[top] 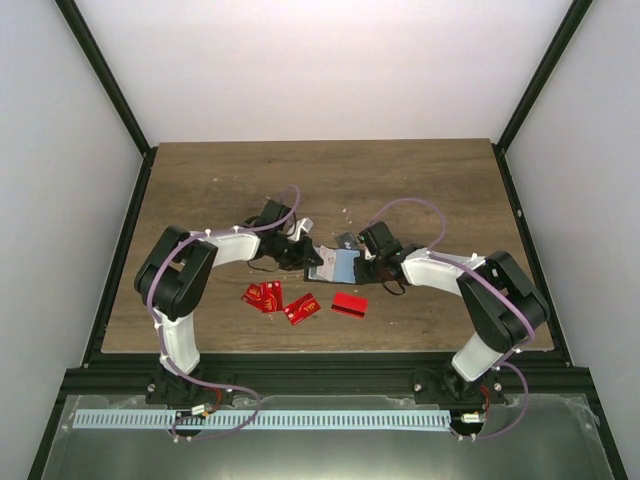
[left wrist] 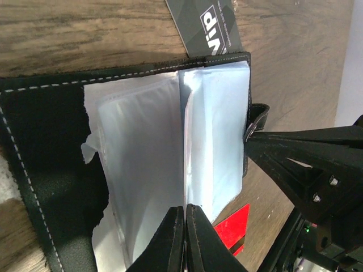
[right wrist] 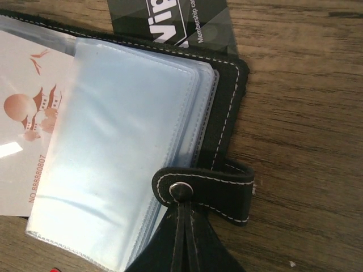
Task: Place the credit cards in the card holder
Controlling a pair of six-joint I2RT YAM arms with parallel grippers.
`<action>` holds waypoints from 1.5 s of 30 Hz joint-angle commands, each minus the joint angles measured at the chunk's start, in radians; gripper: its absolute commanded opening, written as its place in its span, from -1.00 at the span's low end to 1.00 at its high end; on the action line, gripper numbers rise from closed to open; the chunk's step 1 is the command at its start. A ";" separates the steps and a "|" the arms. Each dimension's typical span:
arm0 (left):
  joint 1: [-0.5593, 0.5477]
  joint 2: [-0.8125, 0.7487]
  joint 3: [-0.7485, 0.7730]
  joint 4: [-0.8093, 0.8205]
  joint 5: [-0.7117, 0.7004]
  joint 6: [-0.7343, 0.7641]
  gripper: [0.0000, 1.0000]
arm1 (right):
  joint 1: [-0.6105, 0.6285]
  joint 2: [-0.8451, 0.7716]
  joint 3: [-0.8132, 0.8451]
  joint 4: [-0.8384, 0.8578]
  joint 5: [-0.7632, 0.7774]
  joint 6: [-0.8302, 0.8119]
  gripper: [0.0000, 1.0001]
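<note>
Left of centre, the left gripper (top: 298,250) is clenched at the left side of the clear sleeves (left wrist: 147,158); whether a page is caught between its fingers cannot be told. Below it, red cards (top: 349,303) lie loose on the surface (top: 220,180), none filed. At centre the holder (top: 338,266) lies open and flat. A white card (right wrist: 25,124) shows at its left side, in or under a sleeve, unclear which. A grey VIP card (right wrist: 170,22) pokes out past the top edge, mostly cut off. To the right, the right gripper (top: 370,262) is clamped on the snap strap (right wrist: 210,190). Most of the job appears to remain; the red cards' number is hard to make out.
</note>
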 commanded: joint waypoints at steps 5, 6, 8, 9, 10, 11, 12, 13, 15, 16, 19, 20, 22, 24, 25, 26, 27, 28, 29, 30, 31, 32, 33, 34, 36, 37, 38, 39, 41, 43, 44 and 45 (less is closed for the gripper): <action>-0.016 0.001 0.053 -0.095 -0.055 0.047 -0.92 | 0.005 -0.007 -0.002 -0.020 0.037 -0.017 -0.99; -0.016 -0.004 0.057 -0.104 -0.059 0.049 -0.92 | 0.006 -0.017 0.000 -0.024 0.040 -0.018 -0.99; -0.017 -0.009 0.061 -0.112 -0.060 0.053 -0.92 | 0.005 -0.032 0.001 -0.027 0.043 -0.020 -0.98; -0.017 -0.009 0.067 -0.117 -0.060 0.056 -0.92 | 0.005 -0.037 0.003 -0.030 0.044 -0.020 -0.98; -0.017 -0.007 0.072 -0.123 -0.061 0.058 -0.92 | 0.005 -0.041 0.004 -0.030 0.045 -0.020 -0.98; -0.017 -0.004 0.077 -0.126 -0.063 0.059 -0.92 | 0.005 -0.044 0.004 -0.029 0.046 -0.019 -0.98; -0.018 0.000 0.082 -0.128 -0.063 0.060 -0.92 | 0.005 -0.045 0.005 -0.028 0.045 -0.021 -0.98; -0.020 0.003 0.084 -0.131 -0.062 0.060 -0.92 | 0.005 -0.046 0.004 -0.028 0.045 -0.022 -0.98; -0.022 0.004 0.094 -0.141 -0.062 0.063 -0.92 | 0.005 -0.045 0.003 -0.026 0.042 -0.023 -0.99; -0.023 0.002 0.098 -0.146 -0.065 0.063 -0.92 | 0.004 -0.044 0.001 -0.025 0.042 -0.023 -0.99; -0.030 -0.001 0.116 -0.159 -0.073 0.065 -0.92 | 0.004 -0.042 -0.004 -0.020 0.038 -0.025 -0.99; -0.034 0.002 0.124 -0.166 -0.072 0.069 -0.92 | 0.004 -0.041 -0.006 -0.018 0.035 -0.026 -0.99; -0.038 0.010 0.132 -0.174 -0.072 0.071 -0.92 | 0.004 -0.039 -0.007 -0.015 0.034 -0.026 -0.99; -0.042 0.015 0.136 -0.178 -0.074 0.070 -0.92 | 0.004 -0.039 -0.009 -0.013 0.033 -0.026 -0.99; -0.043 0.014 0.138 -0.181 -0.075 0.070 -0.92 | 0.005 -0.040 -0.011 -0.013 0.033 -0.026 -0.99; -0.045 0.011 0.139 -0.182 -0.079 0.071 -0.92 | 0.005 -0.040 -0.011 -0.011 0.033 -0.027 -0.99; -0.046 0.009 0.140 -0.182 -0.079 0.071 -0.92 | 0.004 -0.040 -0.013 -0.010 0.033 -0.029 -0.99; -0.047 0.010 0.142 -0.183 -0.080 0.071 -0.92 | 0.005 -0.040 -0.015 -0.009 0.034 -0.030 -0.99; -0.047 0.014 0.145 -0.185 -0.079 0.070 -0.92 | 0.005 -0.040 -0.015 -0.009 0.036 -0.029 -0.99; -0.048 0.018 0.149 -0.186 -0.077 0.070 -0.92 | 0.006 -0.040 -0.017 -0.009 0.036 -0.029 -0.99; -0.049 0.022 0.151 -0.187 -0.076 0.071 -0.92 | 0.005 -0.040 -0.018 -0.007 0.036 -0.030 -0.99; -0.052 0.026 0.151 -0.186 -0.078 0.070 -0.92 | 0.005 -0.042 -0.020 -0.005 0.034 -0.028 -0.99; -0.054 0.032 0.153 -0.184 -0.078 0.070 -0.92 | 0.005 -0.042 -0.022 -0.003 0.033 -0.028 -0.99; -0.056 0.035 0.153 -0.183 -0.078 0.070 -0.92 | 0.005 -0.042 -0.024 -0.003 0.033 -0.027 -0.99; -0.057 0.042 0.151 -0.173 -0.077 0.066 -0.92 | 0.005 -0.041 -0.029 0.001 0.033 -0.024 -0.99; -0.057 0.046 0.151 -0.169 -0.073 0.063 -0.92 | 0.005 -0.039 -0.029 -0.001 0.033 -0.023 -0.99; -0.057 0.046 0.149 -0.161 -0.069 0.058 -0.92 | 0.004 -0.039 -0.029 -0.003 0.031 -0.023 -0.99; -0.057 0.049 0.148 -0.153 -0.063 0.052 -0.92 | 0.005 -0.040 -0.028 -0.004 0.030 -0.023 -0.99; -0.057 0.049 0.145 -0.137 -0.056 0.043 -0.92 | 0.004 -0.045 -0.033 -0.007 0.033 -0.023 -0.99; -0.057 0.053 0.143 -0.128 -0.051 0.035 -0.92 | 0.003 -0.052 -0.038 -0.006 0.034 -0.021 -0.99; -0.057 0.057 0.145 -0.127 -0.047 0.033 -0.92 | 0.004 -0.055 -0.041 -0.005 0.034 -0.021 -0.99; -0.057 0.062 0.146 -0.126 -0.042 0.032 -0.92 | 0.004 -0.056 -0.043 -0.004 0.034 -0.020 -0.99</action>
